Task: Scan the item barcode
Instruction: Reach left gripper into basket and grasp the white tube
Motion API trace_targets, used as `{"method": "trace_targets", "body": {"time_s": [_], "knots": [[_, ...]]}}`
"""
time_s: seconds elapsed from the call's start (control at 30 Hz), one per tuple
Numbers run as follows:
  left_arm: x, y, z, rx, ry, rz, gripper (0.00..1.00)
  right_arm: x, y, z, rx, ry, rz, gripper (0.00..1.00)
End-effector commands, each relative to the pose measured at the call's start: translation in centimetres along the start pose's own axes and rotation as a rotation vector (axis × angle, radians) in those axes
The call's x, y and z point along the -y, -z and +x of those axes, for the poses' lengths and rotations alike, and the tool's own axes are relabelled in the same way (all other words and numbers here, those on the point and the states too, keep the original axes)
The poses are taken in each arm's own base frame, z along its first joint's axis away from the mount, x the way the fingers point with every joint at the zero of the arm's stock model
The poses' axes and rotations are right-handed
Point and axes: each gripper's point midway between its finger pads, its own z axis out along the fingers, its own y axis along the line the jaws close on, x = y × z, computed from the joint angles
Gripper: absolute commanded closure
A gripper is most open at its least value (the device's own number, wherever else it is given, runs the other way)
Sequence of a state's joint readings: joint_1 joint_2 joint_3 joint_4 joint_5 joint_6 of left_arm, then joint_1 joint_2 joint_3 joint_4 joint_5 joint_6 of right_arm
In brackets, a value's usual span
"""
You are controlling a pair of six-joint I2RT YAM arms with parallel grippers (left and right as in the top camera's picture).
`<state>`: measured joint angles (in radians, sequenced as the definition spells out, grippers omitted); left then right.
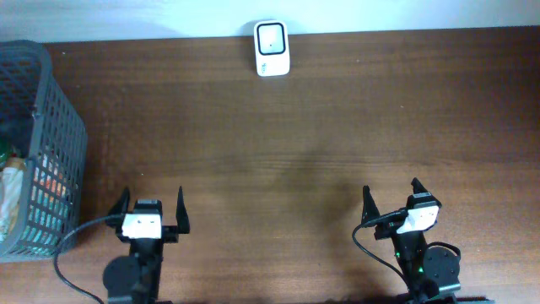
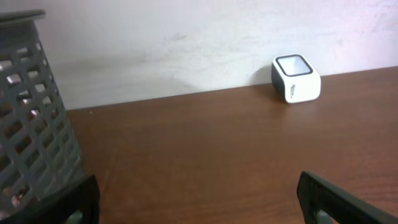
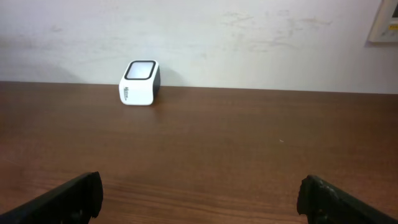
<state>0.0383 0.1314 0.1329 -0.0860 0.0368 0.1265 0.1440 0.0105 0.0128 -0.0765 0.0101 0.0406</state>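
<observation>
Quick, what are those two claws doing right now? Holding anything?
Left gripper: open, holding nothing.
Right gripper: open, holding nothing.

So a grey slotted basket (image 1: 59,118) is being shown just off to the left of the left gripper (image 1: 153,197), sitting on a dark wooden table (image 1: 295,143). A white wall (image 3: 249,37) is being seen well ahead of it, with a pale wall plate (image 3: 388,22) being cut off far to the right.

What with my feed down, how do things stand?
Left gripper and right gripper open, empty, near edge. Scanner at far edge, untouched. Items in basket, far left. Nothing in the way.
</observation>
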Motion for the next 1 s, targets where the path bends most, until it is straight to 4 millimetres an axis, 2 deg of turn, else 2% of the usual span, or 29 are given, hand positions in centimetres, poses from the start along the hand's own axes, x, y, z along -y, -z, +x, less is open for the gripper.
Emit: {"method": "trace_targets", "body": {"time_s": [0.0, 0.07, 0.17, 0.27, 0.37, 0.43, 0.63, 0.73, 0.83, 0.87, 0.9, 0.93, 0.97], "knots": [[0.4, -0.7, -4.6, -0.021, 0.019, 0.059, 0.01, 0.1, 0.0, 0.4, -0.011, 0.007, 0.003, 0.02], [0.6, -1.7, -5.7, -0.072, 0.024, 0.088, 0.01, 0.1, 0.0, 0.4, -0.011, 0.007, 0.003, 0.02], [2.1, -3.8, -8.3, -0.175, 0.048, 0.212, 0.01, 0.1, 0.0, 0.4, -0.011, 0.007, 0.003, 0.02], [2.8, -5.4, -9.0, -0.373, 0.122, 0.275, 0.01, 0.1, 0.0, 0.4, -0.011, 0.007, 0.003, 0.02], [2.9, -6.5, -7.8, -0.573, 0.151, 0.291, 0.01, 0.1, 0.0, 0.4, -0.011, 0.007, 0.003, 0.02], [3.6, -7.2, -6.6, -0.69, 0.183, 0.334, 0.01, 0.1, 0.0, 0.4, -0.011, 0.007, 0.003, 0.02], [4.6, -9.5, -2.2, -0.826, 0.22, 0.371, 0.01, 0.1, 0.0, 0.4, -0.011, 0.007, 0.003, 0.02], [3.6, -11.2, -2.0, -0.833, 0.279, 0.274, 0.0, 0.1, 0.0, 0.4, -0.011, 0.007, 0.003, 0.02], [1.4, -12.9, -5.9, -0.781, 0.241, 0.181, 0.0, 0.1, 0.0, 0.4, -0.011, 0.007, 0.003, 0.02], [0.0, -13.5, -8.5, -0.748, 0.215, 0.122, 0.0, 0.1, 0.0, 0.4, -0.011, 0.007, 0.003, 0.02], [-0.9, -13.8, -10.0, -0.729, 0.2, 0.081, 0.0, 0.1, 0.0, 0.4, -0.011, 0.007, 0.003, 0.02], [-3.1, -13.8, -12.8, -0.693, 0.21, -0.031, 0.01, 0.1, 0.0, 0.4, -0.011, 0.007, 0.003, 0.02], [-6.8, -13.3, -16.4, -0.617, 0.259, -0.19, 0.01, 0.1, 0.0, 0.4, -0.011, 0.007, 0.003, 0.02]]}}
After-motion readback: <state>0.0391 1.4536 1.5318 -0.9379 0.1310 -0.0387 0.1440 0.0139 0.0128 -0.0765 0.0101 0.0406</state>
